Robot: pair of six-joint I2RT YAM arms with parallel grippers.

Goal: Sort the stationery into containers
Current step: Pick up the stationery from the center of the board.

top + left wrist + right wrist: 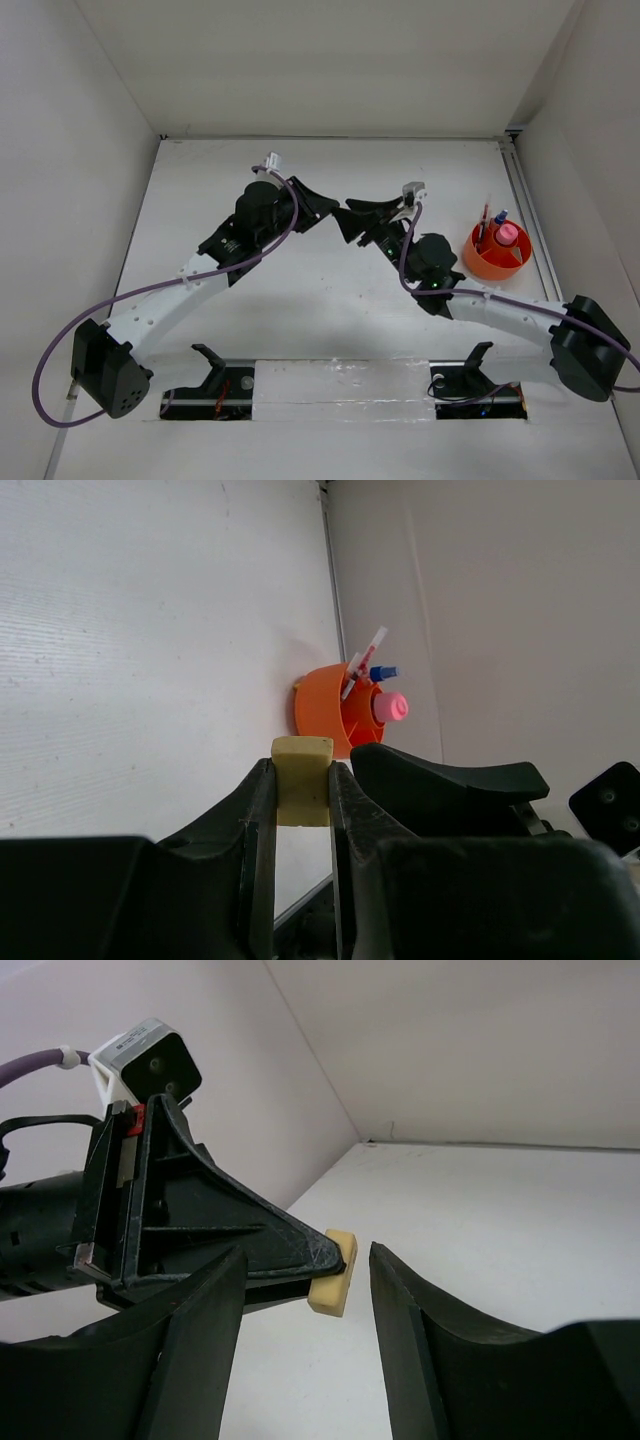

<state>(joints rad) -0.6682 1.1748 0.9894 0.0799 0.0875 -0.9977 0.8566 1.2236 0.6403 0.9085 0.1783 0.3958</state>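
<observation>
Left gripper: positioned over the middle of the table, tips pointing toward the right arm. In the left wrist view, the fingers are narrow and clamped on a tan eraser. One finger presses against each flat side of it. The top of the eraser protrudes above the fingertips. The eraser is clear of the table surface.

Right gripper: positioned tip to tip with the left gripper, just beside it. In the right wrist view, its fingers are spread wide. The eraser appears in the gap between them, nearer the right-hand finger in that view. It touches neither finger. How far the eraser lies inside the gap cannot be determined.

Orange cup: standing upright on the right side of the table, near the right wall and well apart from both grippers. It contains:
- a pink-capped tube, cap up;
- a blue-capped bottle, behind the tube;
- a thin red pen, leaning against the rim on the side toward the arms.

In the left wrist view, a white-and-red stick also projects from the cup at a slant. Whether this is the same pen cannot be determined.
</observation>
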